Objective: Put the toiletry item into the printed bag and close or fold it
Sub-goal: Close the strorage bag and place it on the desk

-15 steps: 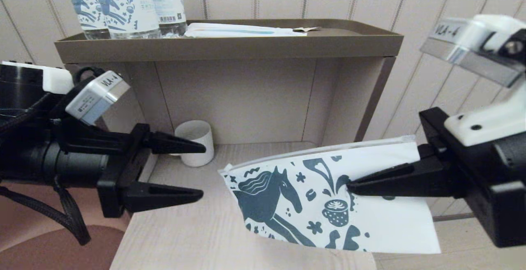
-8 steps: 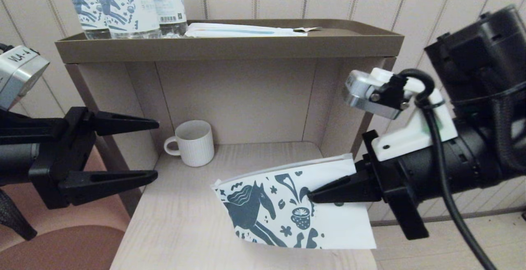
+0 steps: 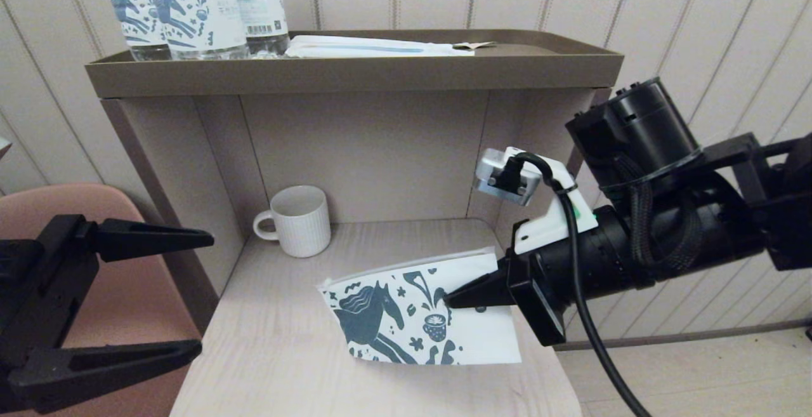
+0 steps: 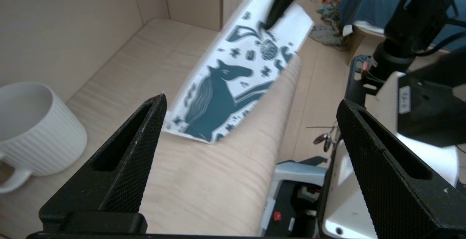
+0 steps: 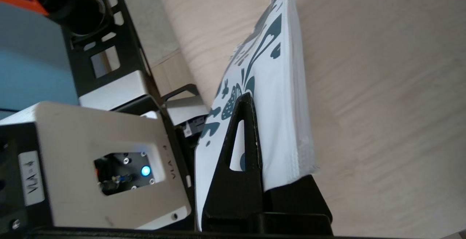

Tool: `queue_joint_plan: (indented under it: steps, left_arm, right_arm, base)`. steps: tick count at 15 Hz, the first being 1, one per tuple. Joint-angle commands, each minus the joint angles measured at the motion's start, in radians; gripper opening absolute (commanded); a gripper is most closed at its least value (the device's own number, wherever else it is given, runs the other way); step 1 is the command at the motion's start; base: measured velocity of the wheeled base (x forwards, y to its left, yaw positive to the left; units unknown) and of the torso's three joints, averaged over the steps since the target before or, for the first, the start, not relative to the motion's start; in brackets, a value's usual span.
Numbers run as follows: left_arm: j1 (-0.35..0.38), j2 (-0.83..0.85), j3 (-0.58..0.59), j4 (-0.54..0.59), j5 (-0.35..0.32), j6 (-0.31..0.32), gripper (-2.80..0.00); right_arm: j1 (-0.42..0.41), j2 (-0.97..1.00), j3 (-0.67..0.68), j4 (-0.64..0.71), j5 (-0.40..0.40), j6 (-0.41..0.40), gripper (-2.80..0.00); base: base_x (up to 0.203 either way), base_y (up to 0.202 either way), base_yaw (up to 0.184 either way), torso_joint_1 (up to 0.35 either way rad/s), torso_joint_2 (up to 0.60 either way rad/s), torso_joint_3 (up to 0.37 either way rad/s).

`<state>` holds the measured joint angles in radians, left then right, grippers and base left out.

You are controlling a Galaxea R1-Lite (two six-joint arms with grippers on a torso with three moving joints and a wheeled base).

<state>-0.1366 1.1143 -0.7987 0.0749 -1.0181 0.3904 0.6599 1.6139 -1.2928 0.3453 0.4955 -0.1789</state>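
The printed bag (image 3: 406, 318) is being pinched between the pressed-together fingers of the right gripper (image 3: 451, 299), its far end resting on the shelf (image 3: 285, 341). The left gripper (image 3: 200, 296) is being held spread wide, well apart from it.

A ribbed white mug (image 3: 298, 220) is standing in the shelf's (image 3: 355, 71) lower bay; bottles (image 3: 196, 7) and a blue-striped packet (image 3: 374, 47) are sitting on top.
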Motion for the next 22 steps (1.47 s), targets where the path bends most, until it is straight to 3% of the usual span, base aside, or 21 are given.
queue_joint_plan:
  steps: [1, 8, 9, 10, 18, 20, 22]
  left_arm:
    - [0.0, -0.025, 0.01, 0.0, -0.005, 0.002, 0.0]
    - [-0.001, -0.043, 0.026, 0.003, -0.011, 0.001, 0.0]
    - [-0.001, -0.049, 0.026, 0.004, -0.011, 0.001, 0.0]
    - [-0.001, -0.053, 0.026, 0.006, -0.013, 0.001, 0.0]
    - [-0.001, -0.096, 0.05, 0.008, -0.016, 0.001, 0.0]
    - [-0.001, -0.1, 0.053, 0.009, -0.016, 0.001, 0.0]
    - [-0.001, -0.107, 0.059, 0.009, -0.019, 0.0, 0.0]
  right_arm:
    - [-0.006, 0.009, 0.011, -0.006, 0.002, -0.002, -2.8]
    - [-0.002, 0.078, 0.023, -0.059, 0.002, -0.012, -2.8]
    - [-0.003, 0.086, 0.023, -0.06, 0.001, -0.009, -2.36]
    - [-0.004, 0.097, 0.022, -0.06, -0.004, -0.008, 0.0]
    - [-0.046, 0.089, 0.016, -0.054, -0.055, -0.005, 0.0]
    - [-0.064, 0.048, 0.019, -0.046, -0.101, -0.002, 0.0]
    - [-0.057, -0.002, 0.011, -0.003, -0.197, 0.002, 0.0]
  base:
    - [0.0, 0.0, 0.0, 0.0, 0.0, 0.0]
    - [0.0, 0.0, 0.0, 0.0, 0.0, 0.0]
    - [0.0, 0.0, 0.0, 0.0, 0.0, 0.0]
    - [0.0, 0.0, 0.0, 0.0, 0.0, 0.0]
    - [0.0, 0.0, 0.0, 0.0, 0.0, 0.0]
    - [0.0, 0.0, 0.0, 0.0, 0.0, 0.0]
    - [0.0, 0.0, 0.0, 0.0, 0.0, 0.0]
